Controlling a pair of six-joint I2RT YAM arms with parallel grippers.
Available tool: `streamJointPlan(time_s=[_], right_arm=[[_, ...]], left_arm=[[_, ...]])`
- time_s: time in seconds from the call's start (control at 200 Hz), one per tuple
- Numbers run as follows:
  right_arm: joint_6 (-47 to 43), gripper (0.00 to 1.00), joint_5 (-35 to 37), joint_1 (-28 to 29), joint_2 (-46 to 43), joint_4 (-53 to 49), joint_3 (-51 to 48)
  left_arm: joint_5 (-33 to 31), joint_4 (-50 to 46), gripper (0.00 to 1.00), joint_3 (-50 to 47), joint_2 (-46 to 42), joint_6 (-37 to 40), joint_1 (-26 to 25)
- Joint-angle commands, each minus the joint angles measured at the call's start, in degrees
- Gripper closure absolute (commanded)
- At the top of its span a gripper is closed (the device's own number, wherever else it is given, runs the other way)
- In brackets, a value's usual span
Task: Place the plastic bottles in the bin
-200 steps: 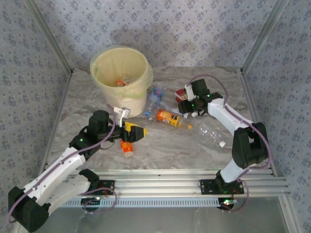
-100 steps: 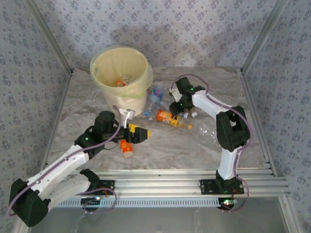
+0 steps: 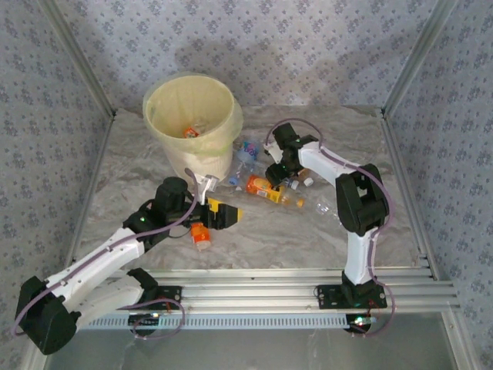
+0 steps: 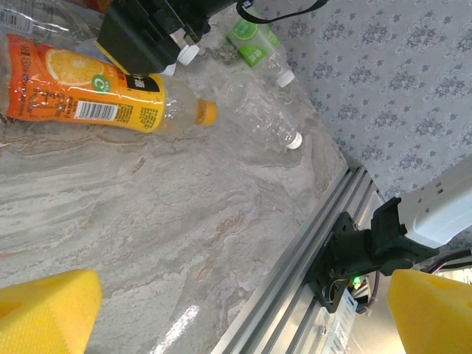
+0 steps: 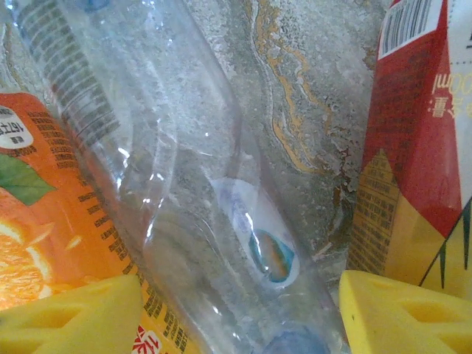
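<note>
Closest to you, your left claw [image 3: 229, 213] hangs over the grey marble table [image 3: 254, 243]. Its yellow pads [image 4: 44, 313] are spread wide, with nothing between them. Just beside it, on the near side, lies a small orange plastic bottle [image 3: 201, 235].

A little farther off, a bigger bottle with an orange juice label and orange cap [image 3: 269, 189] lies on its side. A clear bottle with a white cap [image 4: 262, 125] lies on its right.

Your right claw [image 3: 276, 171] is down in the pile, just behind the orange juice bottle. Its yellow fingers [image 5: 402, 313] sit on both sides of a clear crinkly bottle with a blue cap [image 5: 206, 184]. The orange label is on one side of that bottle. A red and yellow carton [image 5: 413, 140] is on the other side. You cannot tell if the claw is squeezing the bottle or is only around it.

Farthest back, left of the pile, stands the round cream bin with a pale yellow bag [image 3: 212, 158]. An orange-topped bottle [image 3: 191, 132] lies inside it.
</note>
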Motion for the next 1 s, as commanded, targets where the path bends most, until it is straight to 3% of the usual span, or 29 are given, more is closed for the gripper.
streamJointPlan(time_s=[0.0, 0.405, 0.994], right_arm=[[-1.32, 0.27, -2.28, 0.56, 2.13, -3.07, 1.88], [0.17, 0.25, -12.4, 0.18, 2.42, -8.45, 2.19], [-0.62, 0.21, -3.46, 2.15, 4.96, -7.75, 1.8]], left_arm=[[-0.38, 2.2, 0.0, 0.71, -0.06, -0.18, -0.62], [-1.13, 2.07, 0.0, 0.8, -0.06, -0.38, -1.3], [-1.9, 2.28, 0.0, 1.39, 0.8, -0.56, -2.36]])
